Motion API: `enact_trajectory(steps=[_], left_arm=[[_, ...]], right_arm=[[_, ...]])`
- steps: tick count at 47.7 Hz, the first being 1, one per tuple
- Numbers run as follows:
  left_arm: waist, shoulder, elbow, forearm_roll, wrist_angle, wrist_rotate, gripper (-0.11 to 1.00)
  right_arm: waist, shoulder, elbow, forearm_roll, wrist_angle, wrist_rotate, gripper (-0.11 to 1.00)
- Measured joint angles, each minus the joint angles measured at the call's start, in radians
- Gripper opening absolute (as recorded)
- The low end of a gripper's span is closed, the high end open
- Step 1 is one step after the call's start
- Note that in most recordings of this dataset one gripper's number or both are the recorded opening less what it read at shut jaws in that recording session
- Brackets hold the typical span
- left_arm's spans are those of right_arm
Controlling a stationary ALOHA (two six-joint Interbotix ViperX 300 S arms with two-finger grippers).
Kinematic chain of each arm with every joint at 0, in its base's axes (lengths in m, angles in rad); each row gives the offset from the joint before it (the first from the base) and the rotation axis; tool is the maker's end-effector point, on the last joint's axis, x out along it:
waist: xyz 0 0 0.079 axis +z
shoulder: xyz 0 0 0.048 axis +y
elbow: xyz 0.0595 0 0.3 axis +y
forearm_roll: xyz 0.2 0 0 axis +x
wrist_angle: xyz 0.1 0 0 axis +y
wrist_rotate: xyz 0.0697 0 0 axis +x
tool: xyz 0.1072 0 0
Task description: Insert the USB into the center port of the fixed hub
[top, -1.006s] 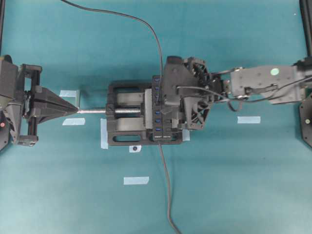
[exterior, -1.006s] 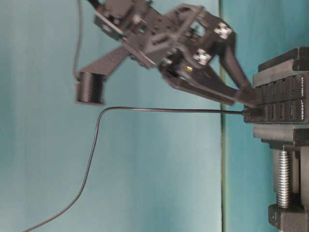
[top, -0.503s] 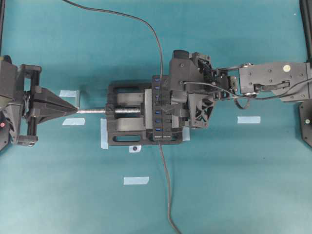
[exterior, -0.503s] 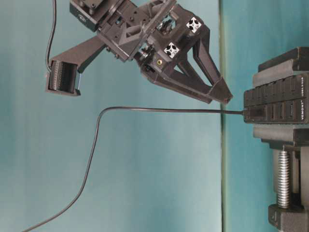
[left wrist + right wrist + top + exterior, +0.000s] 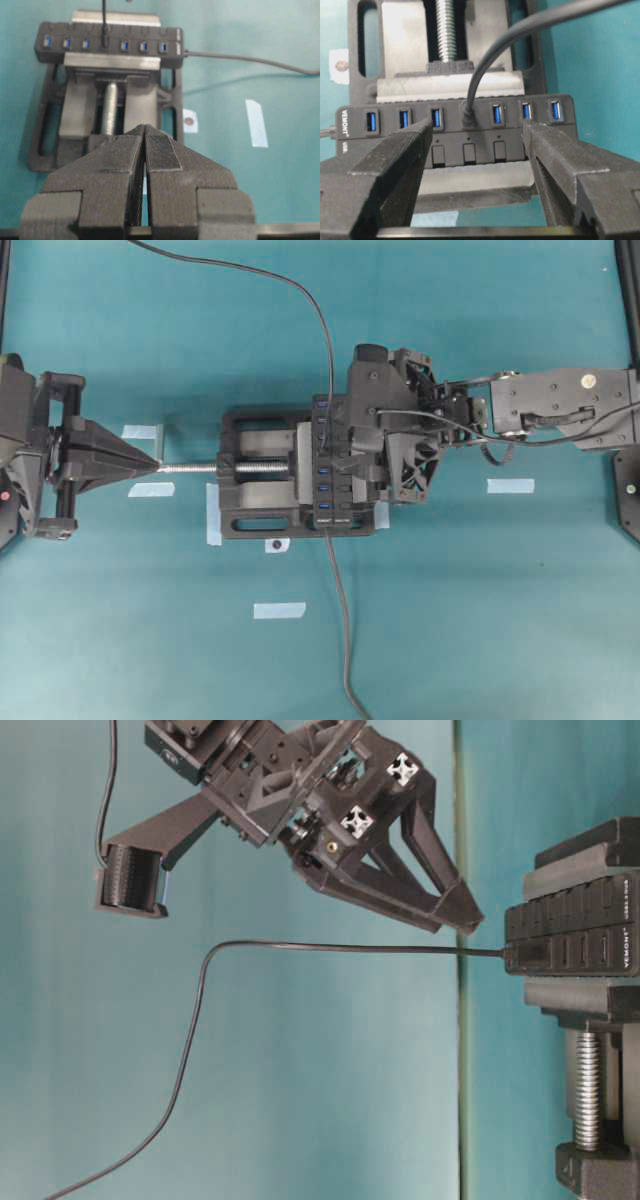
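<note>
black usb plug (image 5: 467, 116) sits seated in the center port of the fixed hub (image 5: 455, 131), its grey cable (image 5: 330, 948) rising clear of the row of blue slots. the hub is clamped in a black vise (image 5: 258, 486) whose silver screw (image 5: 190, 468) points toward the left gripper (image 5: 145, 150), which is closed with pads touching and holds nothing. the right gripper (image 5: 476, 145) hangs above the hub, jaws wide apart and empty, apart from the cable. bits of pale tape (image 5: 279, 610) lie on the teal table (image 5: 480, 620).
</note>
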Motion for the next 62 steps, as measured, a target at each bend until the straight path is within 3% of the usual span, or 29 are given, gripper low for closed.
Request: enact_trajectory(steps=[14, 62], left_arm=[[0.0, 0.0, 0.0, 0.0, -0.002, 0.0, 0.0], [0.0, 0.0, 0.0, 0.0, -0.002, 0.0, 0.0]], right_arm=[[0.0, 0.0, 0.0, 0.04, 0.0, 0.003, 0.79], [0.012, 0.0, 0.0, 0.041, 0.002, 0.005, 0.79]])
